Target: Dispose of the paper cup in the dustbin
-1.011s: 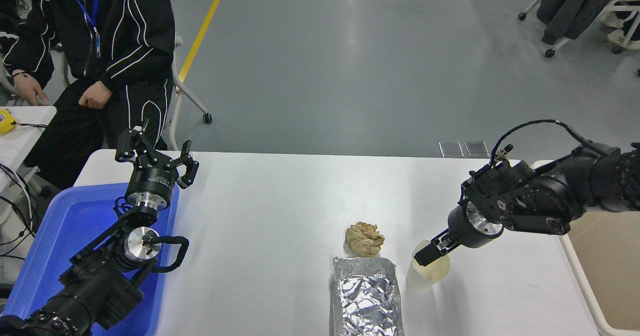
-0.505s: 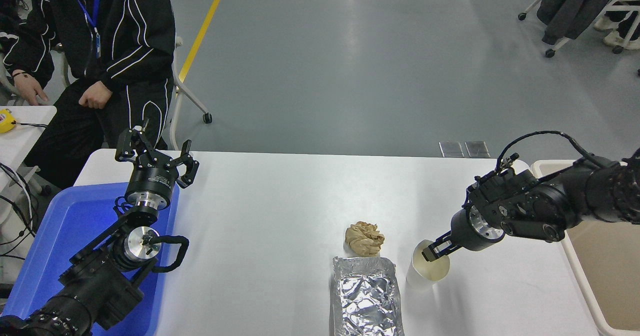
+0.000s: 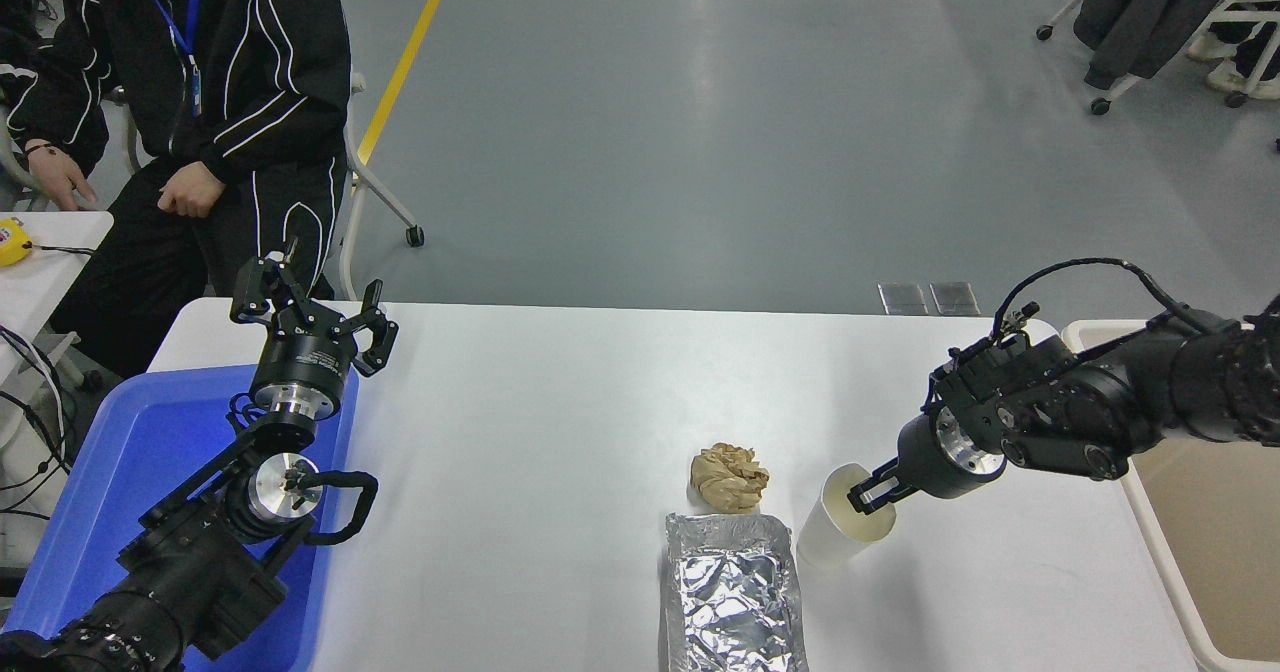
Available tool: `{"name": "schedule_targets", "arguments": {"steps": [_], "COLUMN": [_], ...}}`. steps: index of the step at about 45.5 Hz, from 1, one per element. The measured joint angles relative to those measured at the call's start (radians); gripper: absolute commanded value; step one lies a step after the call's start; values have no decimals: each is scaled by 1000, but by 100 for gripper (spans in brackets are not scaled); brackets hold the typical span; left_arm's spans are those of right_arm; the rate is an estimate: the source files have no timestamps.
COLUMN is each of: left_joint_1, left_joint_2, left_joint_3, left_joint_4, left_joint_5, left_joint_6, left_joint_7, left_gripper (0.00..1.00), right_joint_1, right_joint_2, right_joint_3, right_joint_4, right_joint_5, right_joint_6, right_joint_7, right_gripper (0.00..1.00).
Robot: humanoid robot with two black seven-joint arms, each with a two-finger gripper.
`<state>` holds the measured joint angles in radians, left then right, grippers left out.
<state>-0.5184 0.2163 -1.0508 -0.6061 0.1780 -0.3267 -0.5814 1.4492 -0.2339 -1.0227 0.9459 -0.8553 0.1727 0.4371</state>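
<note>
The paper cup (image 3: 828,537) is white with a cream inside and stands tilted on the white table (image 3: 540,422), its mouth toward the right arm. My right gripper (image 3: 866,497) is shut on the cup's right rim, with one finger inside the mouth. The dustbin (image 3: 1160,562) is a large beige bin with a thick pale rim at the table's right edge, right of the cup. My left gripper (image 3: 310,307) is open and parked above the far end of the blue tray.
A crumpled brown paper ball (image 3: 728,477) and a silver foil tray (image 3: 735,592) lie just left of the cup. A blue plastic tray (image 3: 120,472) sits at the left under the left arm. A person (image 3: 200,102) sits beyond the far left corner.
My right gripper has closed on the cup's rim and drawn up slightly; the cup has tipped, its base swinging left toward the foil tray. The left arm has not moved.
</note>
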Motion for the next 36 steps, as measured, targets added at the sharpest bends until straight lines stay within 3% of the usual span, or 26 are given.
{"name": "schedule_targets", "arguments": {"steps": [20, 36], "left_joint_1": [0, 0], "left_joint_2": [0, 0], "left_joint_3": [0, 0], "left_joint_4": [0, 0], "left_joint_5": [0, 0], "left_joint_6": [0, 0], "left_joint_7": [0, 0], "left_gripper": [100, 100], "right_joint_1": [52, -5], "right_joint_2": [-54, -62], "right_joint_3": [193, 259], "right_joint_4": [-251, -599], "right_joint_5": [77, 366], "right_joint_6": [5, 27], "right_joint_7": [24, 18], "right_gripper": [0, 0]}}
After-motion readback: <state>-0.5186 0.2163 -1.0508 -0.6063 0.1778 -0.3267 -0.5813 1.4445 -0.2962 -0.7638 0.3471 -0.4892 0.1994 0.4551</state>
